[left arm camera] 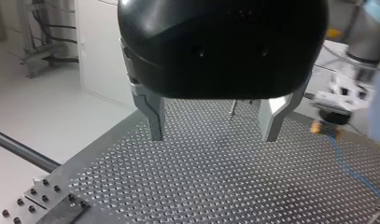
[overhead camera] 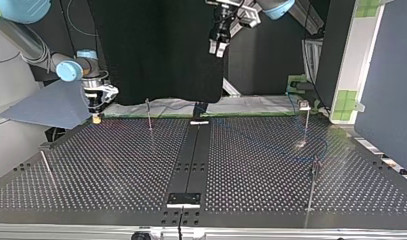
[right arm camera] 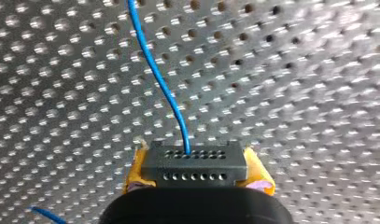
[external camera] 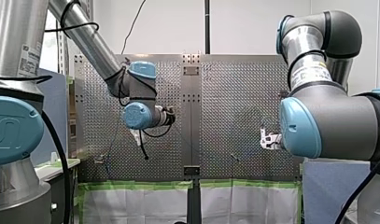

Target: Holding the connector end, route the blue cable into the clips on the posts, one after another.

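My right gripper [right arm camera: 198, 173] is shut on a dark connector [right arm camera: 192, 157], its yellow pads [right arm camera: 135, 173] pressing on both sides. A blue cable [right arm camera: 159, 79] leaves the connector and runs ahead over the perforated table. In the top view this gripper [overhead camera: 96, 118] hangs low over the back left of the table, left of a thin post [overhead camera: 149, 114]. My left gripper [overhead camera: 218, 48] hangs high above the back middle, open, with nothing between its metal fingers [left arm camera: 156, 122]. From the left wrist view my left gripper [left arm camera: 214, 134] faces my right gripper [left arm camera: 331, 122] and the blue cable [left arm camera: 352, 169].
More clip posts stand at the top view's right [overhead camera: 306, 120], front right [overhead camera: 313, 182] and front left [overhead camera: 46, 169]. A dark centre rail [overhead camera: 192, 155] divides the perforated table [overhead camera: 116, 165]. A dark curtain hangs behind it.
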Robot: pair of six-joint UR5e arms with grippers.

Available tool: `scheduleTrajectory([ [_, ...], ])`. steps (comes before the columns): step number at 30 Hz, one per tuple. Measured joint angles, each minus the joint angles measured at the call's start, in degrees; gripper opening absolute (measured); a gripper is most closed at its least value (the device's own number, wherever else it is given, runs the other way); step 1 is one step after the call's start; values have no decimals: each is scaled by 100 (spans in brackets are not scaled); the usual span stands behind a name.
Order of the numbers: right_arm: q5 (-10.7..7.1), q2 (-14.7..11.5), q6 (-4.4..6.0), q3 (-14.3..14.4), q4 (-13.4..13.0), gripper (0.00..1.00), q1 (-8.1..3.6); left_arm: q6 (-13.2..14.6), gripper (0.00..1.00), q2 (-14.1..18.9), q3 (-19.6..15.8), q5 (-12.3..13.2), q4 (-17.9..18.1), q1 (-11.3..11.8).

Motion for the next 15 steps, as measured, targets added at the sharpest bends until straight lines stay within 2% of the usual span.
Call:
scheduleTrajectory([
  [3,20,-131,85,33,-19,0,25,69,100,-10,-177,87,132,4],
  [8,41,-185,238,43,-53,0,70,240,100,-17,-449,239,283,6],
  [15,53,-191,279,44,-82,0,104,288,100,-19,-560,276,337,7],
])
